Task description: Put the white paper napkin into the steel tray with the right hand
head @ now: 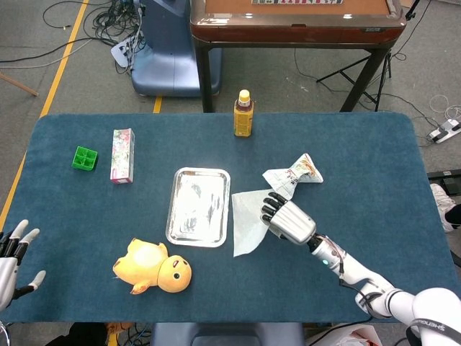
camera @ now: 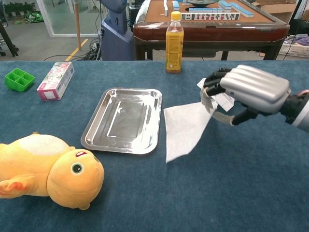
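My right hand pinches the right edge of the white paper napkin and holds that side up off the blue table, just right of the steel tray. The napkin's left edge and lower corner still touch the cloth beside the tray's right rim. The tray lies flat with nothing in it. My left hand is at the table's near left edge, fingers spread, holding nothing; the chest view does not show it.
A crumpled snack wrapper lies just behind my right hand. A bottle stands at the back. A yellow plush toy lies front left. A pink box and a green block sit far left.
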Controlling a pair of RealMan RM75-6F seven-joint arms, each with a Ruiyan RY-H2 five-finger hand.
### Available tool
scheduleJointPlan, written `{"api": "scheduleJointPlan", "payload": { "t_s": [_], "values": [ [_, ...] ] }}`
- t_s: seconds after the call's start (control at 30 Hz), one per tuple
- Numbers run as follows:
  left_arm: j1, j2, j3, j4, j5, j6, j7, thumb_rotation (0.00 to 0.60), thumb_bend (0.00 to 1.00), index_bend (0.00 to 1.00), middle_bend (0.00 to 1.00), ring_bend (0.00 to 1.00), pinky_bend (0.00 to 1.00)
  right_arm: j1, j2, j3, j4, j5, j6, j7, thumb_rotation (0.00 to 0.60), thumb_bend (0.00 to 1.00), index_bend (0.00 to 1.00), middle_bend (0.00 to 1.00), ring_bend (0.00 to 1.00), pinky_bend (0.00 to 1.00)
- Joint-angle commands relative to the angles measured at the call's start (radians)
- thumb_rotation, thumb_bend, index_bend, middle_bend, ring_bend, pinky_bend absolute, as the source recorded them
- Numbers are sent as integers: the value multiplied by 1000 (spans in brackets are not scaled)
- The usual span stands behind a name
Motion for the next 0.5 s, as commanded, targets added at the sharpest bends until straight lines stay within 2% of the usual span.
{"api": "scheduleJointPlan", "payload": {
  "t_s": [0.03,0.13,0.3,0.4,0.5],
  "values": [
    [1,0,1,-1,3,2,-1,600,222,152,21,76,33,47,38,73,-90,42,-6,-32,600,463,611,415,254,232],
    [1,2,3,-3,6,3,0,600,222,152,21,77,33,91,53,141,-151,75,-20,-81,600,463,611,415,254,231],
    [1,6,2,-10,15,9,0,600,222,152,21,77,33,157,52,218,-210,116,-60,-131,600,463,611,415,254,231],
    [4,7,5,-11,15,10,1,600,222,152,21,77,33,191,37,234,-219,123,-83,-163,600,464,611,415,254,231],
    [6,6,7,-9,13,10,-3,600,222,152,21,77,32,210,2,228,-192,108,-75,-198,600,463,611,415,255,231]
  ]
}}
